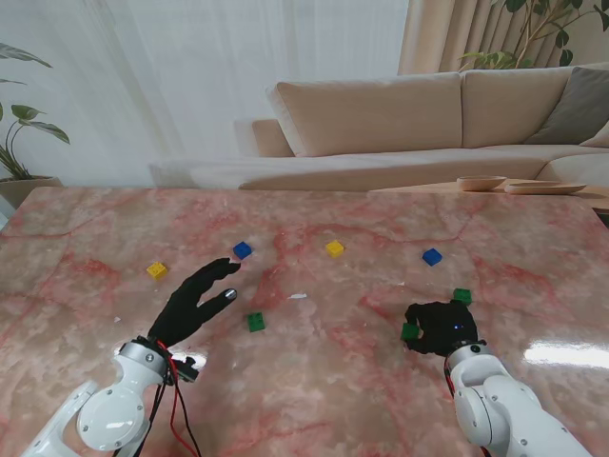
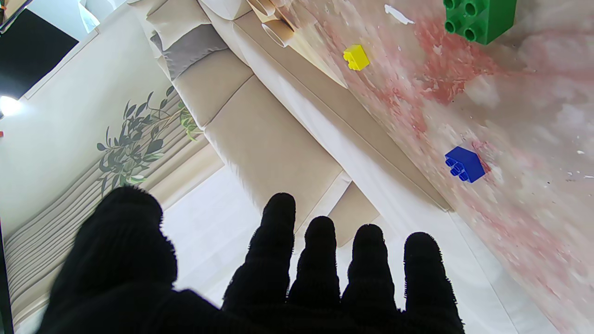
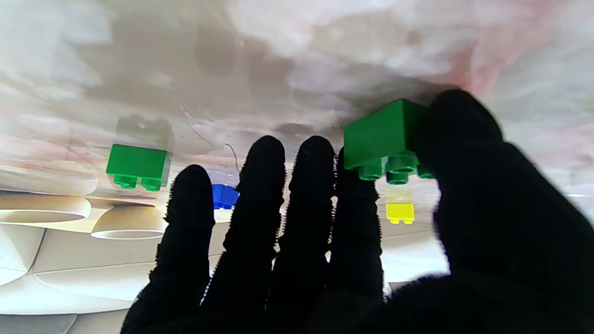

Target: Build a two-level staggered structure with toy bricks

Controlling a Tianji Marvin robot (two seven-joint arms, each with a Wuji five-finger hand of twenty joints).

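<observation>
My right hand (image 1: 442,327) sits low over the marble table (image 1: 324,400), curled round a green brick (image 1: 410,331). In the right wrist view that green brick (image 3: 385,134) is pinched between thumb (image 3: 464,139) and forefinger, its base against the table top. A second green brick (image 1: 462,296) lies just beyond this hand. My left hand (image 1: 195,303) hovers open with fingers spread and holds nothing. A third green brick (image 1: 256,322) lies to its right. Its wrist view shows that green brick (image 2: 480,18), a blue brick (image 2: 464,164) and a yellow brick (image 2: 356,57).
Loose bricks lie farther out: blue (image 1: 243,249), blue (image 1: 432,256), yellow (image 1: 157,270), yellow (image 1: 335,248). A small white scrap (image 1: 298,296) lies mid-table. Beyond the far edge stand a sofa (image 1: 381,114) and shallow bowls (image 1: 481,183).
</observation>
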